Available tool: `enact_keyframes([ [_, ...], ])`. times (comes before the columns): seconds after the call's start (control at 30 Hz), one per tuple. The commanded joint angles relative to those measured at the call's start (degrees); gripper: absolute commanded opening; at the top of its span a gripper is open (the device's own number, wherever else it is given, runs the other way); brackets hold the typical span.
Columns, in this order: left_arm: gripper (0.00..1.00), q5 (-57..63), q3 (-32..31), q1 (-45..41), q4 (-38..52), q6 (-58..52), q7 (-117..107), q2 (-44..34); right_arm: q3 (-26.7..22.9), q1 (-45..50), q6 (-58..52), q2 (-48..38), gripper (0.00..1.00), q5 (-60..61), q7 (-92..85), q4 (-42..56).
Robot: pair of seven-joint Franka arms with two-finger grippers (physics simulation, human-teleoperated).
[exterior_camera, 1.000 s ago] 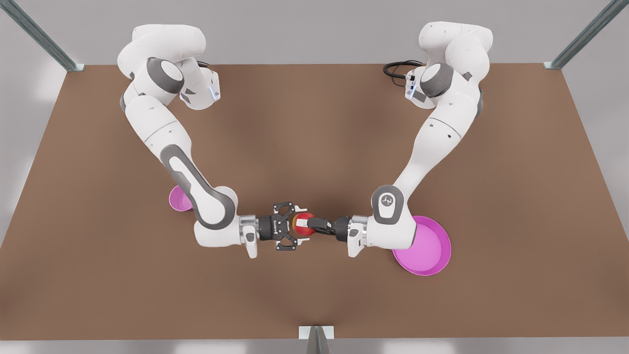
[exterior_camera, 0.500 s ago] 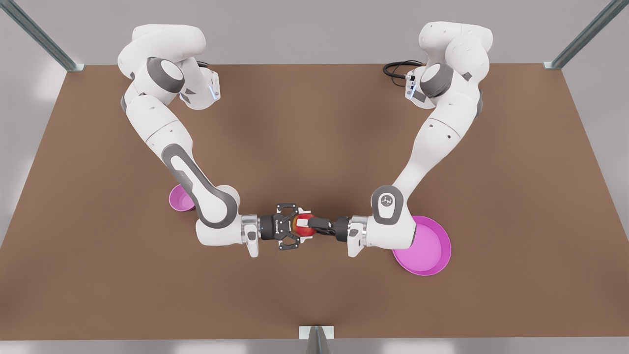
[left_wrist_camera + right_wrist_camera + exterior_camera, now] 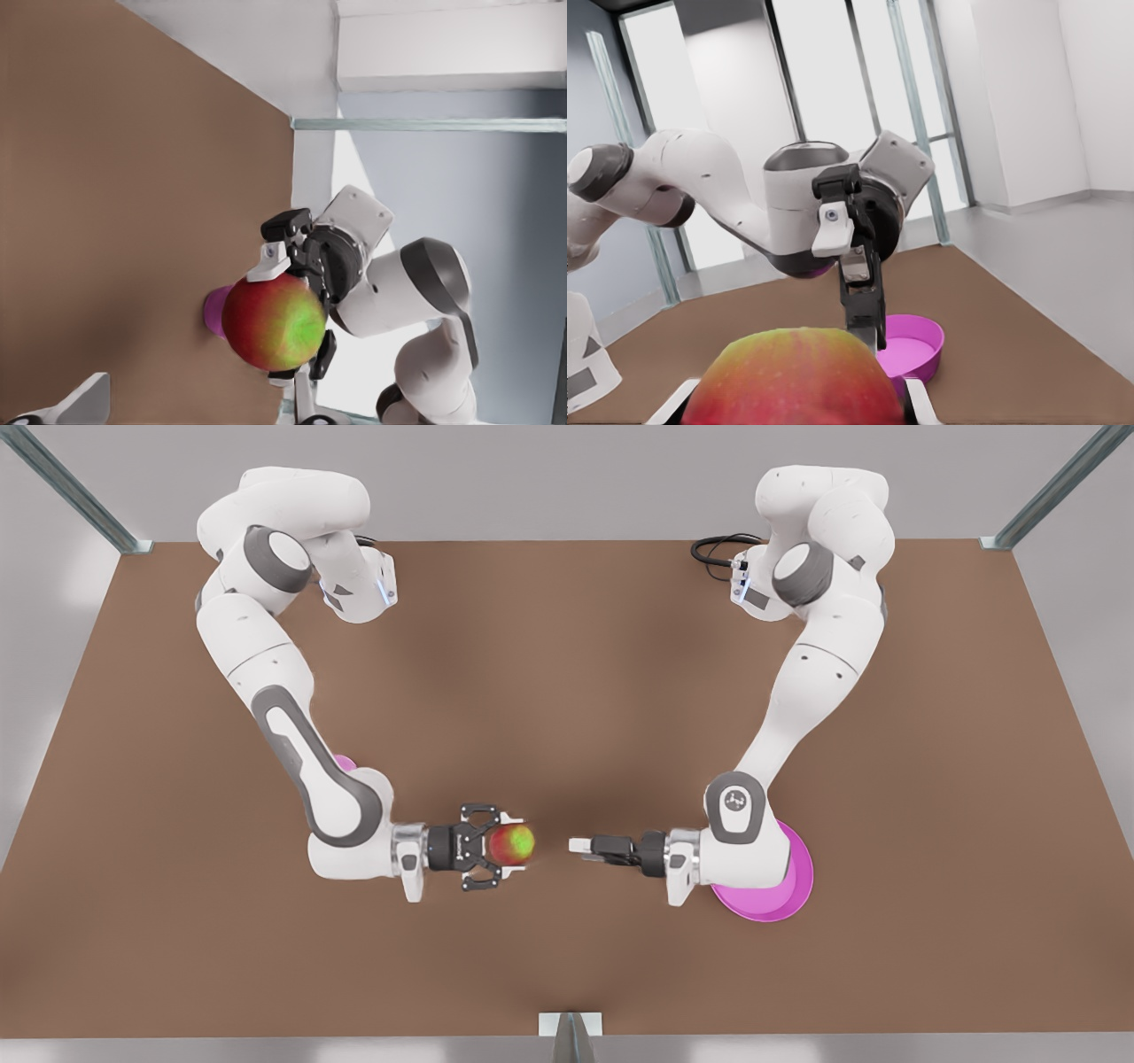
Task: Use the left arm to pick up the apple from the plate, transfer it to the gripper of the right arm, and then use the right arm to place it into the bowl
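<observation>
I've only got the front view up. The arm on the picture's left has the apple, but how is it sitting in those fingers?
Observer: In the right wrist view the apple sits between the right gripper's two white fingertips, one on each side.
Operator: And the other gripper, open or shut? I see it edge-on.
Observer: Open. The right wrist view faces the left gripper, and its fingers stand apart with nothing between them.
Operator: Where is the bowl?
Observer: The left wrist view shows the bowl on the table beyond the apple.
</observation>
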Motion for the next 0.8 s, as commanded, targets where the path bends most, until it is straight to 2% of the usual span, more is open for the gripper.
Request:
enact_keyframes([
  [0.0, 1.00, 0.1, 0.0, 1.4, 0.0, -4.9, 0.4, -0.2, 0.0, -2.3, -6.5, -0.6, 0.70, -3.8, -0.4, -0.7],
  [0.07, 1.00, 1.1, 0.3, 5.0, 0.0, -8.9, -1.9, -2.1, -0.1, -5.9, -10.6, -1.6, 0.70, -8.6, -0.3, -2.8],
  [0.1, 1.00, 11.6, 0.9, 8.5, 0.0, -15.0, -9.3, -5.8, -0.2, -7.3, -12.0, -2.5, 0.70, -10.7, -0.3, -4.2],
  [0.17, 1.00, 49.8, 0.7, 11.6, 0.0, -37.4, -21.8, -17.8, -0.5, -9.6, -13.9, -4.3, 0.70, -15.6, -0.1, -6.3],
  [0.2, 1.00, 60.4, 0.7, 12.1, 0.0, -48.0, -21.9, -21.9, -0.5, -11.5, -15.9, -5.2, 0.70, -20.5, 1.0, -6.9],
  [0.23, 1.00, 63.3, 0.8, 13.4, 0.0, -55.3, -22.0, -25.7, -0.5, -13.0, -18.2, -5.8, 0.70, -24.1, 1.5, -7.0],
  [0.3, 1.00, 65.7, -0.4, 15.2, -0.4, -57.2, -21.6, -27.8, -0.5, -15.7, -21.7, -6.5, 0.70, -29.5, 1.5, -7.4],
  [0.33, 1.00, 64.5, 9.4, 12.3, -18.8, -44.4, -20.1, -41.3, -0.5, -17.6, -24.2, -6.9, 0.70, -32.1, 1.4, -7.7],
  [0.37, 1.00, 58.0, 20.5, 5.6, -35.7, -30.5, -20.1, -51.9, -0.5, -18.5, -25.9, -7.0, 0.70, -33.3, 1.4, -7.8],
  [0.47, 1.00, 56.0, 21.8, 4.0, -32.9, -32.5, -20.3, -49.8, -0.6, -20.0, -27.7, -7.9, 0.70, -40.7, 1.5, -7.8],
  [0.5, 1.00, 54.8, 19.4, 3.5, -30.6, -33.5, -20.2, -49.6, -0.6, -20.4, -27.8, -8.0, 0.70, -45.3, 1.8, -7.8],
  [0.53, 1.00, 51.0, 18.8, 3.7, -21.3, -42.6, -20.1, -47.0, -0.6, -21.1, -28.3, -8.2, 0.70, -47.9, 1.8, -8.2],
  [0.57, 1.00, 47.0, 19.6, 5.1, -19.1, -46.8, -19.9, -41.9, -0.6, -21.4, -28.8, -8.7, 0.70, -50.6, 1.8, -8.2],
  [0.7, 1.00, 55.4, 18.9, 6.7, -15.1, -50.4, -16.7, -41.9, -0.9, -22.8, -29.8, -12.1, 0.71, -61.2, 2.7, -9.0],
  [0.77, 1.00, 55.3, 19.0, 7.7, -15.5, -46.9, -16.7, -42.0, -0.9, -23.0, -29.8, -14.8, 0.71, -65.2, 2.8, -9.9],
])
